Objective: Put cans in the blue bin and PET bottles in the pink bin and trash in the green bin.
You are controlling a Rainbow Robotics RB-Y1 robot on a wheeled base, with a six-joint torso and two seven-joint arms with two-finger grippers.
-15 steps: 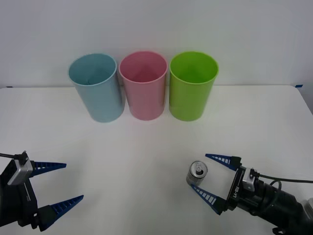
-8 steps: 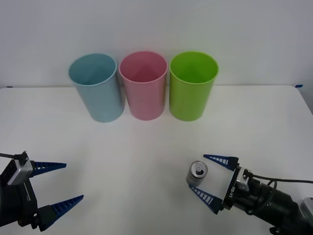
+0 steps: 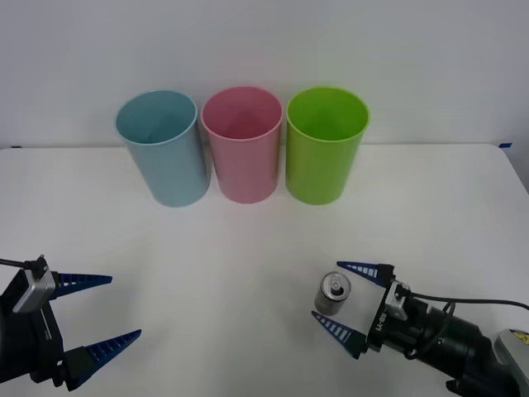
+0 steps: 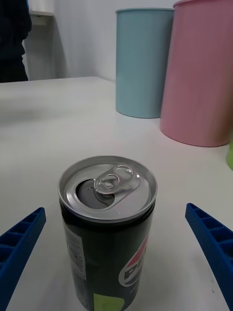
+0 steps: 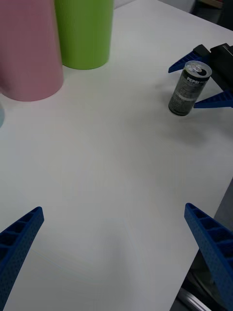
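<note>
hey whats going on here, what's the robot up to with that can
The right gripper is open with its jaws on either side of the can, which stands upright on the table; it has not closed on it. The left gripper hangs open near the table's front left. The blue bin, pink bin and green bin stand in a row at the back.

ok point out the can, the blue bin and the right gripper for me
can [image 3: 333, 294], front view, on its grey side just under the silver top
blue bin [image 3: 169, 169], front view, on its outer wall
right gripper [image 3: 345, 299], front view, midway between its open blue fingertips, either side of the can
</note>
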